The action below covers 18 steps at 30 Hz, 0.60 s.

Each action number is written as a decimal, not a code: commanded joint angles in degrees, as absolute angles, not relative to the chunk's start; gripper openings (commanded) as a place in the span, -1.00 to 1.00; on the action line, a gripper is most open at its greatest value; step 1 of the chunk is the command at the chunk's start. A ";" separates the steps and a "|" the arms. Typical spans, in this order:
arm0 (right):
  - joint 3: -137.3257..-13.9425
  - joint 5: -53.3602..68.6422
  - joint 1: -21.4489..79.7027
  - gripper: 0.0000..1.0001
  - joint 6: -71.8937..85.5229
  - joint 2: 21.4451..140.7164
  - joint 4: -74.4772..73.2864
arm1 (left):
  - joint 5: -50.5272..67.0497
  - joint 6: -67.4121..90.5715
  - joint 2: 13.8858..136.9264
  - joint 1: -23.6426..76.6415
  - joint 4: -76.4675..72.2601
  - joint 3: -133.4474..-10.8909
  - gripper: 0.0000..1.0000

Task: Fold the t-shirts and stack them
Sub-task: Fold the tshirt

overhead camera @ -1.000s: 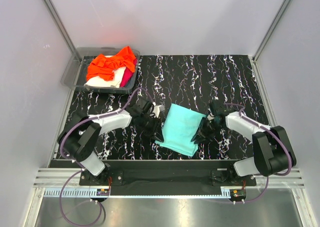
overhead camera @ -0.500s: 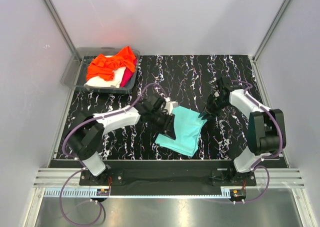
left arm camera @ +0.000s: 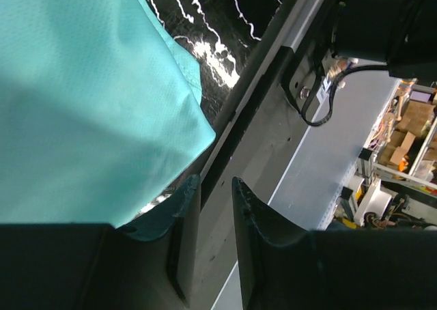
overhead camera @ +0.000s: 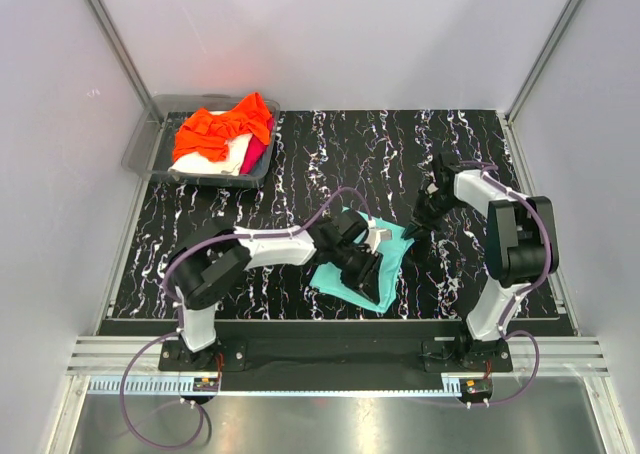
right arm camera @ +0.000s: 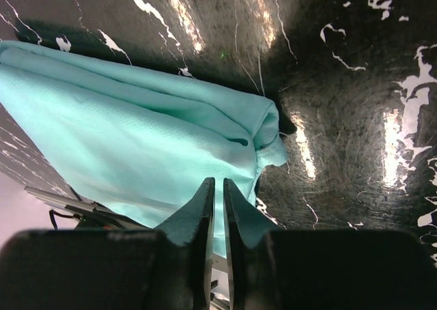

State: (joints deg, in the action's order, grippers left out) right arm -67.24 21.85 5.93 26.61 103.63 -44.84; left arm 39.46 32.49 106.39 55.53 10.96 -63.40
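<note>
A folded turquoise t-shirt point(overhead camera: 352, 271) lies at the middle of the black marbled table, close to its near edge. My left gripper point(overhead camera: 384, 288) reaches across the shirt and hovers over its near right corner. In the left wrist view the left gripper point(left arm camera: 215, 180) is open with nothing between its fingers, and the turquoise t-shirt point(left arm camera: 82, 91) lies up and to the left. My right gripper point(overhead camera: 416, 228) sits at the shirt's far right corner. In the right wrist view the right gripper point(right arm camera: 218, 181) shows only a thin slit, empty, above the turquoise t-shirt point(right arm camera: 136, 146).
A grey tray point(overhead camera: 147, 157) at the back left holds an orange t-shirt point(overhead camera: 224, 124), a cream one point(overhead camera: 224, 157) and a magenta one point(overhead camera: 258, 151) in a loose heap. Metal frame posts and white walls close in the table.
My left arm has swung right, across the turquoise shirt to its near right corner. My right gripper has moved back along the shirt's right edge to its far right corner and its jaws have narrowed.
</note>
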 commanded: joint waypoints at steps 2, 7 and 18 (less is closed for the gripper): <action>-69.96 20.57 5.63 -0.68 25.49 104.94 -44.56 | 40.25 35.77 108.80 56.86 3.70 -64.86 -0.42; -70.75 20.92 5.62 -0.68 25.31 106.96 -44.21 | 40.52 37.97 110.39 58.80 1.14 -65.30 -0.42; -71.37 20.04 5.36 -0.69 26.19 110.12 -42.89 | 39.46 40.51 115.30 59.94 -1.66 -64.25 -0.42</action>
State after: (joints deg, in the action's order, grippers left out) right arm -69.21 21.80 5.82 26.15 108.99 -44.14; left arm 39.46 39.11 113.47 60.01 2.59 -63.88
